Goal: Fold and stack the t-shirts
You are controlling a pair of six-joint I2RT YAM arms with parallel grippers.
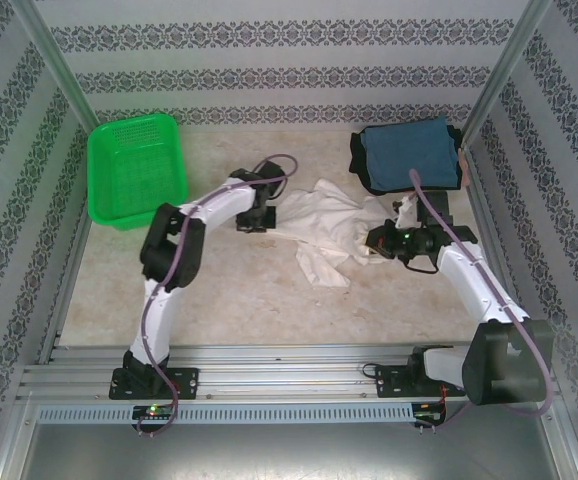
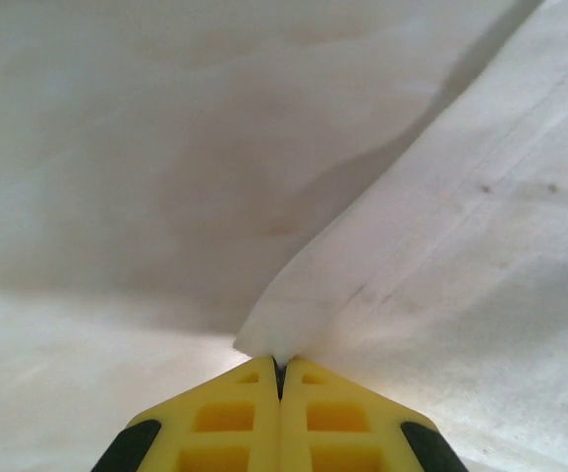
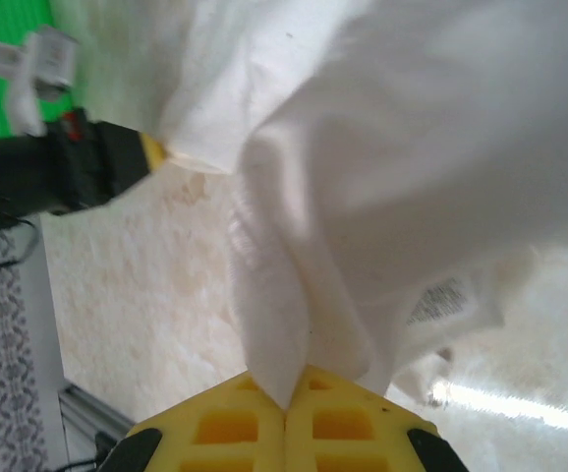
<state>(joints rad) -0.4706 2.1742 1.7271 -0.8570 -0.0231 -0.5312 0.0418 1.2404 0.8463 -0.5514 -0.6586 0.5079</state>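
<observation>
Pinching now: the left gripper point(image 2: 280, 366) has its jaws tight together on an edge of the white t-shirt point(image 1: 331, 228), and the right gripper point(image 3: 286, 391) is clamped on a fold at the opposite side. Shirt's crumpled on the table point(image 1: 219, 300) between them; the teal t-shirt point(image 1: 409, 152) lies folded in the far right corner.

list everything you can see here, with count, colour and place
white t-shirt: 1, white, crumpled mid-table, stretched between both grippers
teal-blue t-shirt: 1, teal-blue, folded, far right corner
darker cloth: 1, black or dark navy, under the teal-blue t-shirt, its left edge showing
basket: 1, green mesh, far left corner
table: 1, beige
left gripper: 1, yellow, jaws shut on the white t-shirt's edge
right gripper: 1, yellow, jaws shut on a fold of the white t-shirt
</observation>
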